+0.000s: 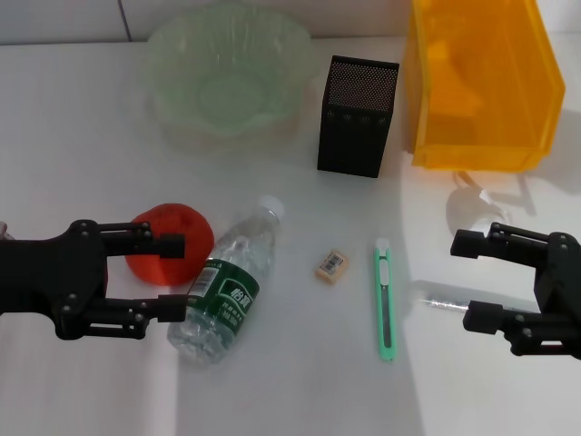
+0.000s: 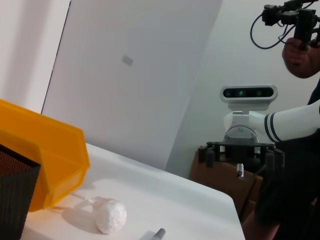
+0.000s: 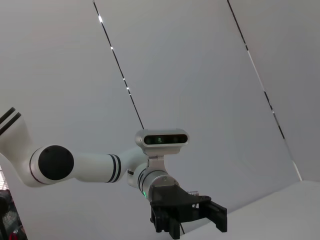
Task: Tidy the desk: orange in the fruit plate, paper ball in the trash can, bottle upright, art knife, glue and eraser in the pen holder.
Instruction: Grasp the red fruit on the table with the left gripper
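In the head view, a red-orange orange (image 1: 162, 238) lies left of a clear bottle (image 1: 227, 283) that is on its side. A small eraser (image 1: 331, 265) and a green art knife (image 1: 385, 300) lie mid-table. A clear glue stick (image 1: 443, 304) lies by my right gripper (image 1: 464, 281), which is open and empty. My left gripper (image 1: 178, 277) is open, its fingers over the orange and the bottle's base. The white paper ball (image 1: 467, 202) lies in front of the yellow trash bin (image 1: 481, 82) and also shows in the left wrist view (image 2: 110, 215). The green fruit plate (image 1: 222, 77) and black mesh pen holder (image 1: 357, 115) stand at the back.
The left wrist view shows the yellow bin (image 2: 45, 160), the pen holder's corner (image 2: 15, 195), the table's far edge and a person (image 2: 300, 50) beyond it. The right wrist view shows only the wall, a strip of the table and the other arm with its wrist camera and gripper (image 3: 187, 215).
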You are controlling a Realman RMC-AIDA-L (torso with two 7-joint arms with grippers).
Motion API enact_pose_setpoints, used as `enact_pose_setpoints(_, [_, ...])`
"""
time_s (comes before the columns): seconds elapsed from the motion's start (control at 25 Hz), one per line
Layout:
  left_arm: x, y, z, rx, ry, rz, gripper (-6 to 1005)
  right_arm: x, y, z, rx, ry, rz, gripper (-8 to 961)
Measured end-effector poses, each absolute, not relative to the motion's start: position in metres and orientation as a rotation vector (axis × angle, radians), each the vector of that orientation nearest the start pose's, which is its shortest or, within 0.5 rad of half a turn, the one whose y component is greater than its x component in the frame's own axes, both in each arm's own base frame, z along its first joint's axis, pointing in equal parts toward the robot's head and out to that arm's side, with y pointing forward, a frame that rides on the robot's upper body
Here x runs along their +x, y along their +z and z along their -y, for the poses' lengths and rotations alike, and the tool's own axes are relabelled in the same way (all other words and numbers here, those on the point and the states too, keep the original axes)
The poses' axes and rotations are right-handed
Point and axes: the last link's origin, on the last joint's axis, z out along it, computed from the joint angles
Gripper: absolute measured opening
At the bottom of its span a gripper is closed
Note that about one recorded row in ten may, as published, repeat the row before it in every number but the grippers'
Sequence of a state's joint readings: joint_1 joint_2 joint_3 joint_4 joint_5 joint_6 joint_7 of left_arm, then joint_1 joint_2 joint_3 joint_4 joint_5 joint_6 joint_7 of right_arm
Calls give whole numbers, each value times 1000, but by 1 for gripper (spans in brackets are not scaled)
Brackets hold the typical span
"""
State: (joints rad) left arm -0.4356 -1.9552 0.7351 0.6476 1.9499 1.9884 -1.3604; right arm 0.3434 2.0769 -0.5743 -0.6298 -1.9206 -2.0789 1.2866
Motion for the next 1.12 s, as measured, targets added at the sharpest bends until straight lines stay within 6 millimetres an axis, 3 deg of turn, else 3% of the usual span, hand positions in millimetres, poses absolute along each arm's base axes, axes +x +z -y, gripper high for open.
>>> enact_pose_setpoints(0.36, [-277,55,-290,-2891,-750,576,728,277,27,-226,-2744,1293,-593,829])
enact_pose_setpoints(0.52, [-288,43,-307,-2818,-596,616,723,278,26,-224,-2733,1311,-596,828])
enact_pose_setpoints(0.56, [-294,32,-312,-2797,-504,639,722,278,25,-223,-2730,1316,-595,828])
enact_pose_setpoints(0.76, [-298,11,-318,-2760,-405,609,715,278,24,-223,-2726,1322,-589,828])
enact_pose_setpoints(1.12, [-303,7,-325,-2702,-359,604,703,277,22,-222,-2726,1329,-596,828])
